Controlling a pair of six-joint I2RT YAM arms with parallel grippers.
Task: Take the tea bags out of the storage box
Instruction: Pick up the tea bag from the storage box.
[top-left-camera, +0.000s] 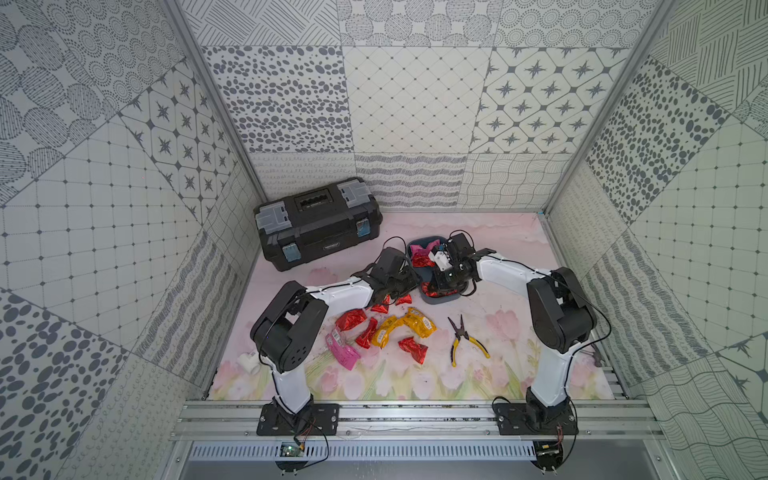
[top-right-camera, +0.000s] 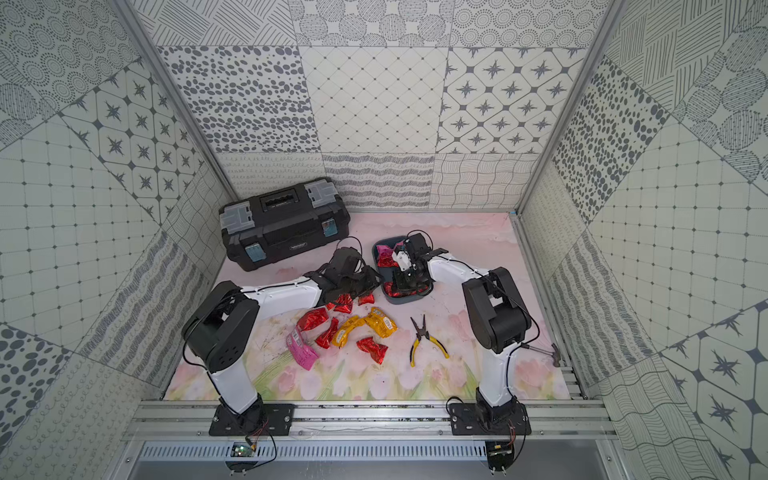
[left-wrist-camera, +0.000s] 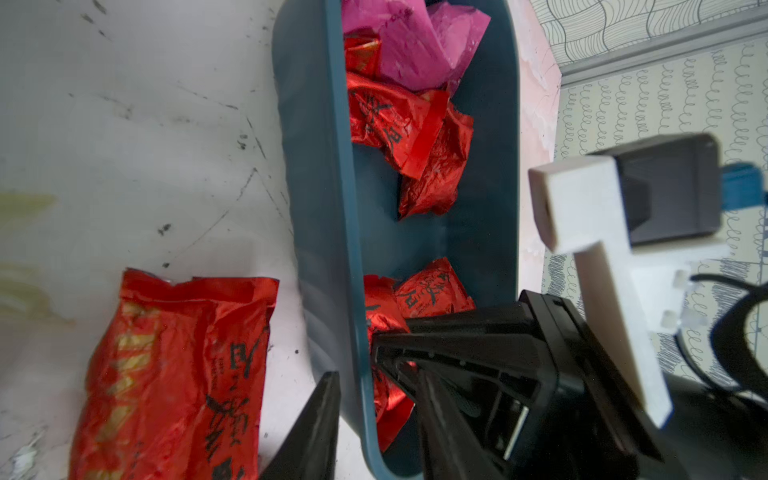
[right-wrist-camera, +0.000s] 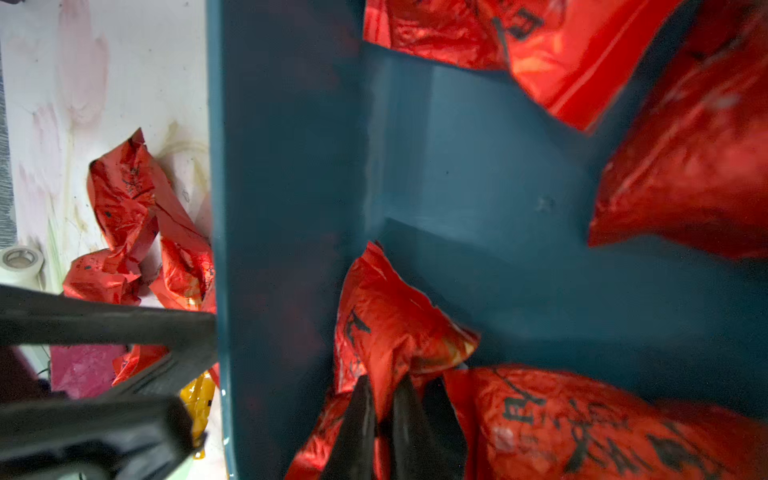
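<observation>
Red foil is caught in my right end effector (right-wrist-camera: 380, 415), whose fingers are clamped together on one red tea bag (right-wrist-camera: 395, 324) inside the box (right-wrist-camera: 478, 166), at its end toward the near edge. The box sits in the far half of the surface (top-left-camera: 498, 374), about midway between the left and right edges. My left end effector (left-wrist-camera: 376, 372) straddles the box wall that faces the left edge. Its fingers stand apart, the outer one against the wall, the inner one inside and clear of it. More tea bags (left-wrist-camera: 399, 133) lie in the box, red ones and a pink one at its far end. Loose bags (top-left-camera: 384, 332), red, yellow and pink, are scattered over the middle of the surface, from just outside that wall toward the near edge. A toolbox (top-left-camera: 318, 224) stands in the far left corner. Pliers (top-left-camera: 465, 338) lie between the loose bags and the right edge.
</observation>
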